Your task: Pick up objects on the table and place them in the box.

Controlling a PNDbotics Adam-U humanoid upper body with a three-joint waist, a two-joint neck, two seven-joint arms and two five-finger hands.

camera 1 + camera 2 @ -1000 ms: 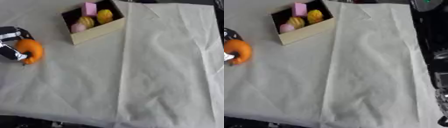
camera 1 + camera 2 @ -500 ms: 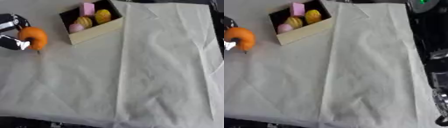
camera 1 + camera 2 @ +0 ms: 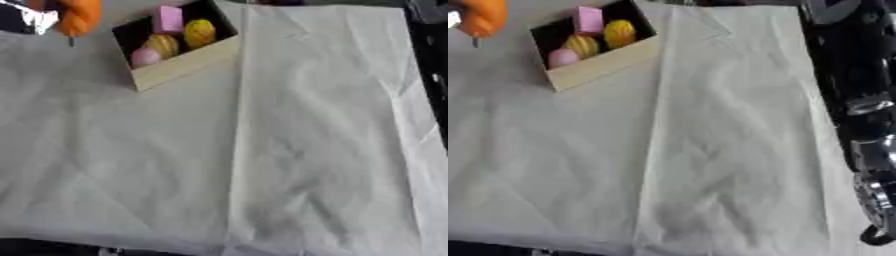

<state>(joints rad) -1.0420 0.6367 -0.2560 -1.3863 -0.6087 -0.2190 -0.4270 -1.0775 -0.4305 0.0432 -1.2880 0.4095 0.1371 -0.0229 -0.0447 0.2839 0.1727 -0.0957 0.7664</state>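
The orange fruit [image 3: 79,15] is in my left hand [image 3: 31,17], up at the far left corner, lifted off the table [image 3: 262,150] and just to the left of the box [image 3: 179,62]. My fingers are curled round it, though most of the hand is cut off by the edge of view. The box is open-topped and already holds a pink block [image 3: 168,19], two yellow pieces [image 3: 199,32] and a small pink round thing [image 3: 145,57], so free room is scarce. I judge the darker gap toward the far left corner of the box is the best target. To do this well I would carry the fruit right, across the left wall, keeping it high enough to clear the rim, then lower it into that gap before letting go, so it does not roll off the others. My right arm [image 3: 859,100] hangs dark at the right edge; its hand I cannot make out
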